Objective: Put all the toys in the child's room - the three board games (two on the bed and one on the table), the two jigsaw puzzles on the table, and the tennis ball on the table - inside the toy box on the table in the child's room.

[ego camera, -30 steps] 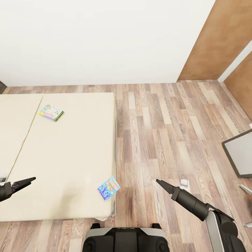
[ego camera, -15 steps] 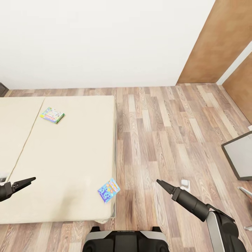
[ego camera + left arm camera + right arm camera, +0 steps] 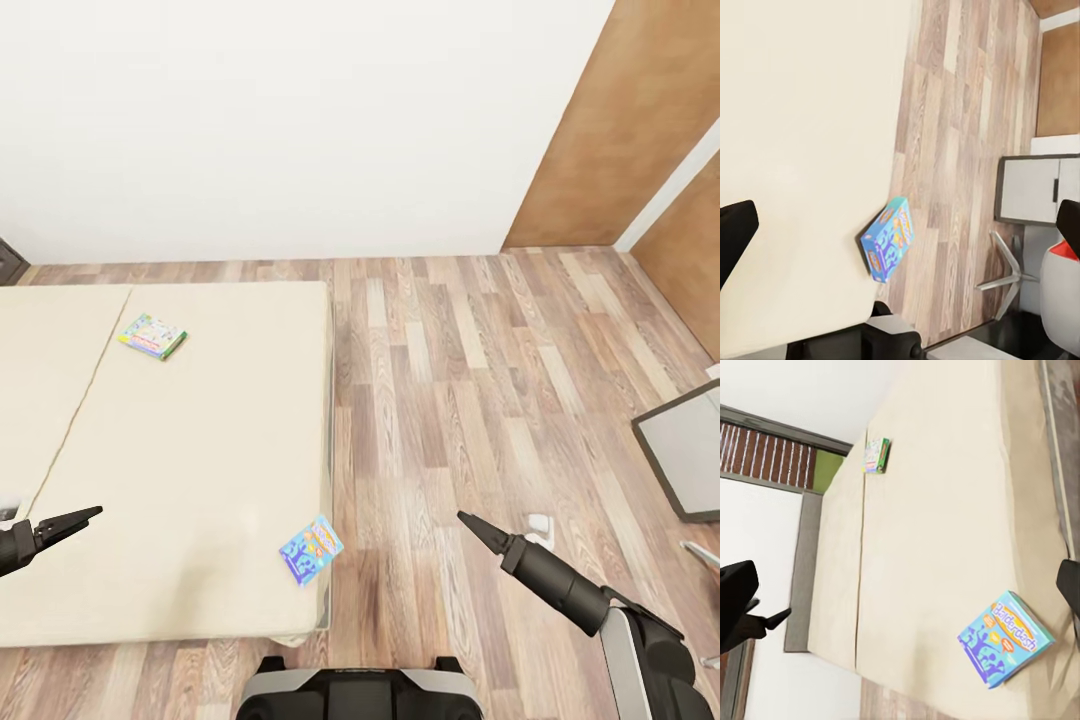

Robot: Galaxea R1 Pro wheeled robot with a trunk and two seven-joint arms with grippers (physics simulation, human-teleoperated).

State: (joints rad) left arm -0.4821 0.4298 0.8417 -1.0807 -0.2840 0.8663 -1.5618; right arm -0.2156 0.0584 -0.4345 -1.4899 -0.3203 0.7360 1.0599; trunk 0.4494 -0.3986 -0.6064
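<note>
The beige bed fills the left of the head view. A blue board game lies at its near right corner, close to the mattress edge. A pale green-edged board game lies farther back on the bed. My left gripper hovers open over the bed's near left part, holding nothing. Over the wooden floor right of the bed, my right gripper is open and holds nothing. The right wrist view shows the blue game and the green-edged one. The left wrist view shows the blue game.
A corner of the light-grey table with its dark frame juts in at the right edge, with a chair leg below it. A small white object lies on the floor near my right gripper. Brown wall panels stand at the back right.
The whole picture has slid downward, so the camera has moved; bed and games lie as before. My right gripper has shifted slightly right and down.
</note>
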